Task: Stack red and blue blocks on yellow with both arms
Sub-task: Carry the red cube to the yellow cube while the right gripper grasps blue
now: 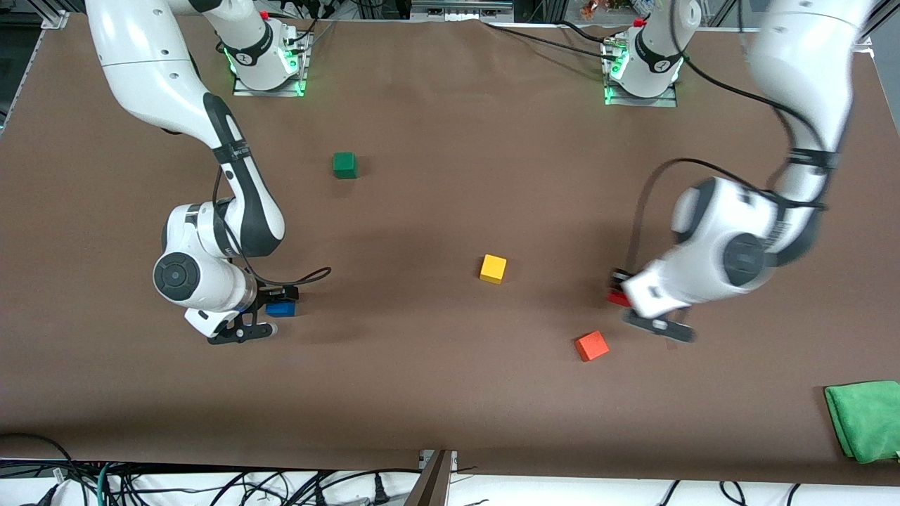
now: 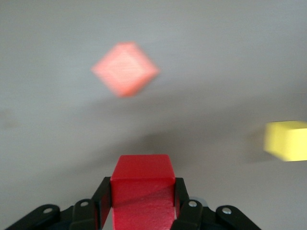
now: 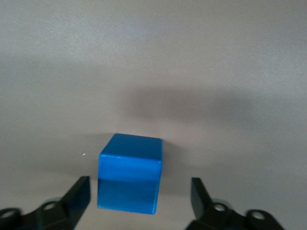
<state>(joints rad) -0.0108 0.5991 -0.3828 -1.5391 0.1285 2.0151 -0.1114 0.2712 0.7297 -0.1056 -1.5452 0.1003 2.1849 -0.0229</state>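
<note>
— How many cubes are counted, and how are they set out?

— Five matte cubes are counted, one of each colour. The yellow cube (image 1: 493,268) is found near the middle of the brown tabletop (image 1: 450,393). The green cube (image 1: 344,164) is set nearer the bases, the orange-red cube (image 1: 591,346) nearer the front camera. One folded green cloth (image 1: 866,419) is laid at the left arm's end.

— And the remaining two?

— The red cube (image 2: 143,190) is clamped between the closed fingers of the left gripper (image 2: 143,201), over the table beside the orange-red cube. The blue cube (image 3: 129,172) is seen resting on the table between the spread fingers of the right gripper (image 3: 139,196), untouched, at the right arm's end.
</note>
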